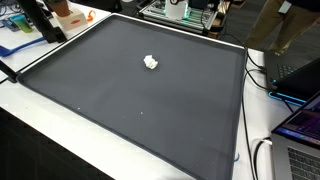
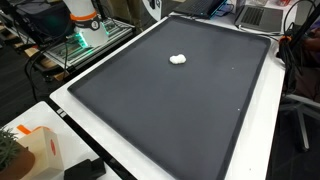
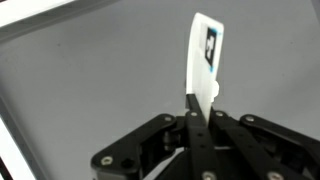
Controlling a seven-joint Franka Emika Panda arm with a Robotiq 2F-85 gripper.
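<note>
In the wrist view my gripper [image 3: 197, 100] is shut on the lower end of a thin white card-like piece [image 3: 203, 55]. The piece stands up from the fingertips and has a small dark mark near its top. Behind it lies the dark grey mat [image 3: 90, 80], with the mat's pale edge [image 3: 40, 22] at the upper left. Both exterior views show the large black mat [image 1: 130, 100] [image 2: 170, 110] with a small crumpled white object [image 1: 151, 63] [image 2: 178, 59] lying on it. The gripper and arm do not appear over the mat in either exterior view.
The mat lies on a white table [image 2: 75, 120]. A white and orange robot base [image 2: 82, 18] stands past one side. Laptops [image 1: 300, 130] and cables [image 1: 262, 150] lie along one side, an orange-white box [image 2: 40, 150] near one corner.
</note>
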